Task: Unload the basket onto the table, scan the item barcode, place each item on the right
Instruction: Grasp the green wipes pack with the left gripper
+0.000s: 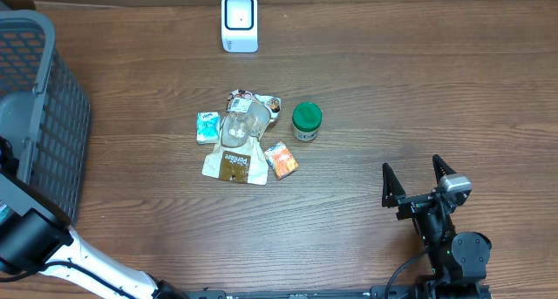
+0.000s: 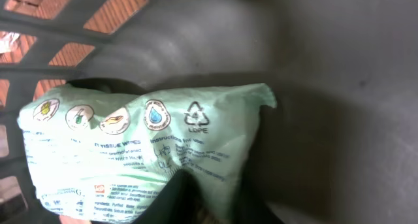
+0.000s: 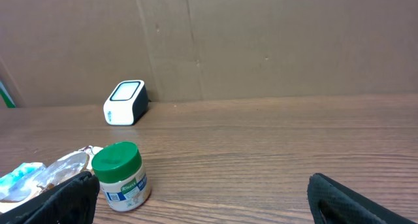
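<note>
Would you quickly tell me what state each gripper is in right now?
Left gripper: closed on the wipes pack.
Right gripper: open, holding nothing.

1. The basket (image 1: 52,116) runs off the overhead view at 9 o'clock.
2. The wipes pack (image 2: 144,145) is cut off at 6 o'clock, its small print blurred.
3. A dark, blurred left finger (image 2: 179,201) overlaps the pack; whether it grips is unclear.
4. The right fingers (image 3: 59,198) are clipped at 7 and 5 o'clock.

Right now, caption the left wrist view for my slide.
Pale green tissue wipes pack inside the grey basket, its recycling symbol facing the camera.
</note>
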You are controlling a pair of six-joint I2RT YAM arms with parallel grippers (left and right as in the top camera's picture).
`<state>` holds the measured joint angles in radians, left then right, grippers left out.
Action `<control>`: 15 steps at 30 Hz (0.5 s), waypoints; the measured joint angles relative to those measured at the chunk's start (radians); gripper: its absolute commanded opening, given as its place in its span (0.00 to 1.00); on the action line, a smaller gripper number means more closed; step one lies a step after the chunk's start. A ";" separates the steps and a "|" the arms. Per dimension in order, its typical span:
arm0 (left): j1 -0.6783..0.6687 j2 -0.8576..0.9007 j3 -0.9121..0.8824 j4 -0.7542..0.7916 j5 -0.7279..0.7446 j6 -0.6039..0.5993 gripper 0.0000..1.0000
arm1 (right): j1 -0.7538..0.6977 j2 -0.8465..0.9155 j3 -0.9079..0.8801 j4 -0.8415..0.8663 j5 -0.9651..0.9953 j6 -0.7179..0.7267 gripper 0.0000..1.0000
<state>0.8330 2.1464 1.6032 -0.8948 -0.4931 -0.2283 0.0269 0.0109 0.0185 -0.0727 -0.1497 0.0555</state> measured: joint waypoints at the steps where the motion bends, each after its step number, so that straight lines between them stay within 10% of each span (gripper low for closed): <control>1: 0.000 0.000 0.002 -0.004 0.002 -0.001 0.04 | 0.000 0.000 0.000 0.001 0.000 0.000 1.00; 15: -0.035 0.003 0.180 -0.286 0.123 -0.064 0.04 | 0.000 0.000 0.000 0.000 0.000 0.000 1.00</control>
<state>0.7982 2.1494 1.7828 -1.1809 -0.3698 -0.2924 0.0269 0.0109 0.0185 -0.0723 -0.1501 0.0559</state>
